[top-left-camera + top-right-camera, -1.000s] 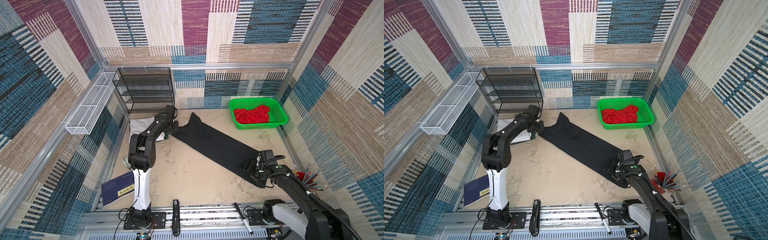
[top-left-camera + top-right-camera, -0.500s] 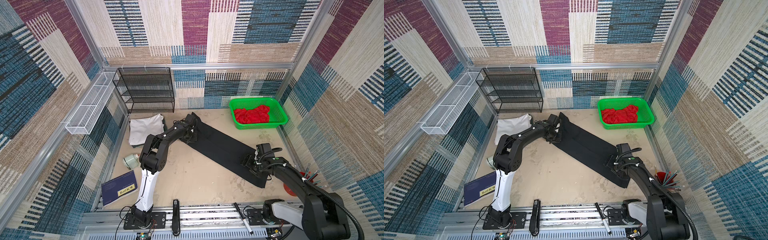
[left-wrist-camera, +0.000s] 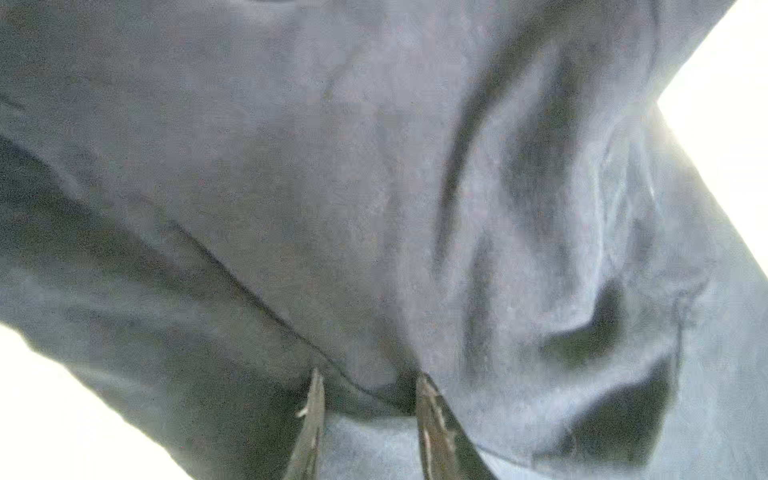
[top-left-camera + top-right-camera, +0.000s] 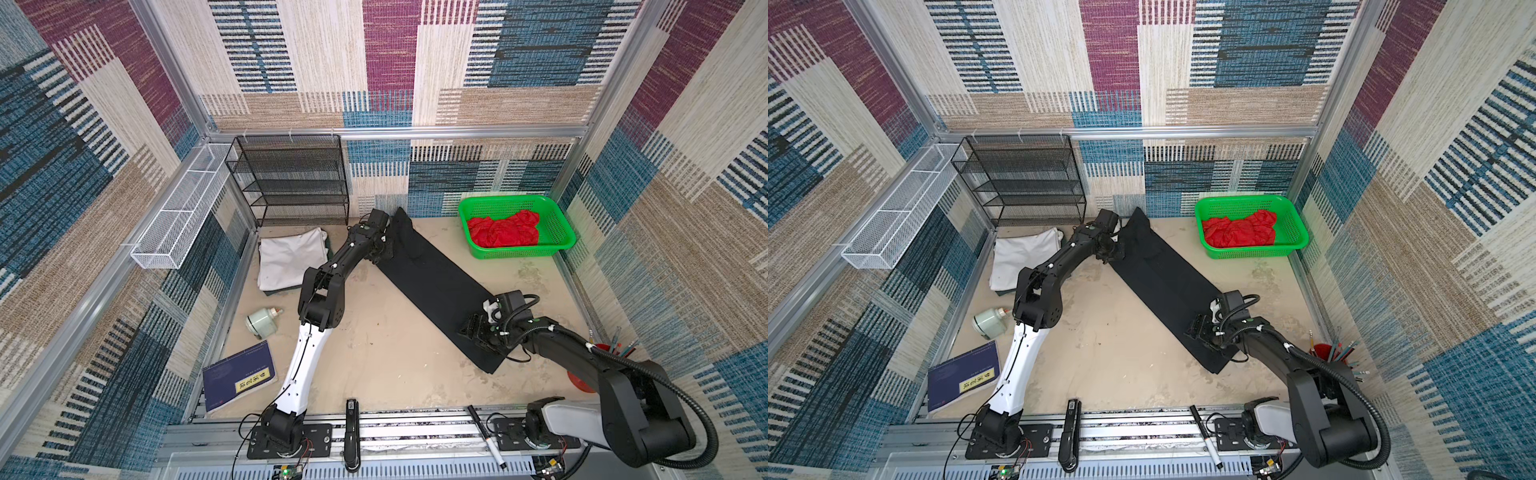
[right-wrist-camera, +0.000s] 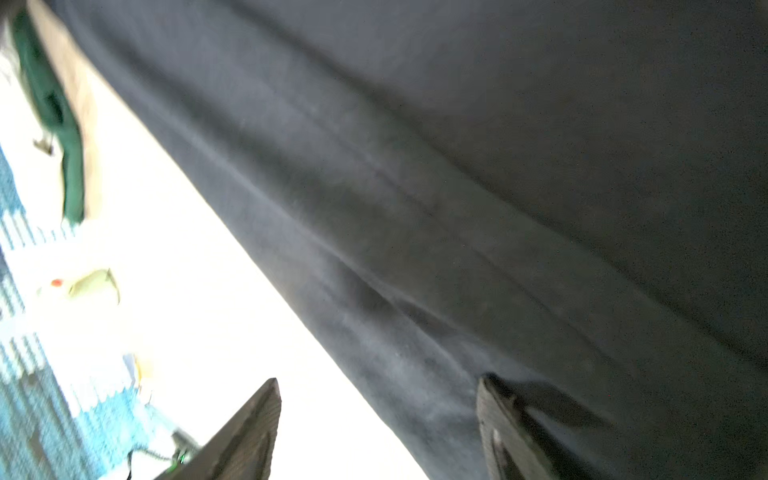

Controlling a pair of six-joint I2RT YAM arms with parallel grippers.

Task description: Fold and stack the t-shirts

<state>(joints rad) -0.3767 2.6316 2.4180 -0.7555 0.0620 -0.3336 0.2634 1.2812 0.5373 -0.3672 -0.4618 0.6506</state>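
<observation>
White t-shirt [image 4: 291,259] is lying folded on the dark green t-shirt [image 4: 328,246] right in front of the rack [image 4: 291,183], and the red t-shirt [image 4: 503,232] is waiting crumpled in the green basket [image 4: 519,253], well off to the rack's side. The black t-shirt [image 4: 436,282] is stretching out as a long strip from the rack across the bench [image 4: 374,353]. The left claw [image 4: 384,255] is sitting narrowly apart on its rack end and the right claw [image 4: 473,332] is gaping wide at the far end, so I'm judging its short folds and stacking not yet done.

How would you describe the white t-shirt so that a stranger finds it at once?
Find the black mesh rack at the back wall. Directly before it lies the white t-shirt, folded flat. It is the only pale cloth; the black t-shirt right of it lies stretched out long.
</observation>
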